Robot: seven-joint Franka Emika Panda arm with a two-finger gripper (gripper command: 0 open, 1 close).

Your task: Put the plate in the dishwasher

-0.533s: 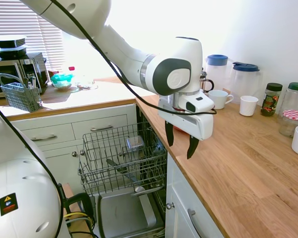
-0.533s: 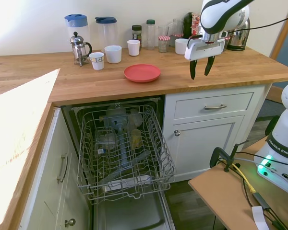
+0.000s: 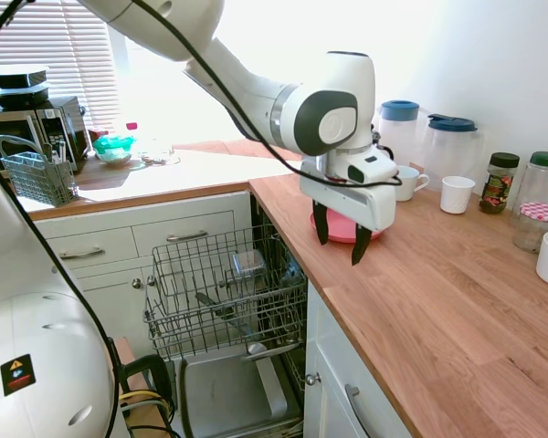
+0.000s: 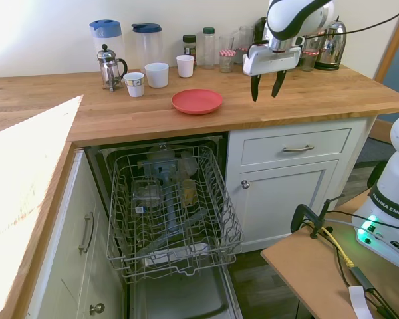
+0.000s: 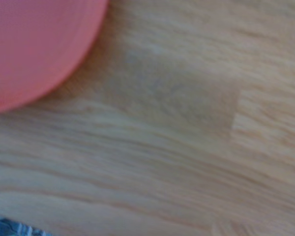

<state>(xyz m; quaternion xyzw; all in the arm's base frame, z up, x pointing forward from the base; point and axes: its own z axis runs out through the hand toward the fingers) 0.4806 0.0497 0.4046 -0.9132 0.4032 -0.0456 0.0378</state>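
gripper (image 4: 264, 86) fingers spread, holding nothing, pointing down above wooden counter (image 4: 319, 100). plate (image 4: 197, 102) flat on counter near front edge, apart from gripper, untouched; in second exterior view gripper sits to its right. plate edge shows in wrist view (image 5: 34, 49). dishwasher (image 4: 169, 212) below plate, door down, wire rack pulled out. white mugs (image 4: 157, 74) on counter behind plate.

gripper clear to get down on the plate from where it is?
Probably yes. The gripper hangs open above the counter, beside the plate, and nothing stands between them. The mugs sit behind the plate, out of the path.
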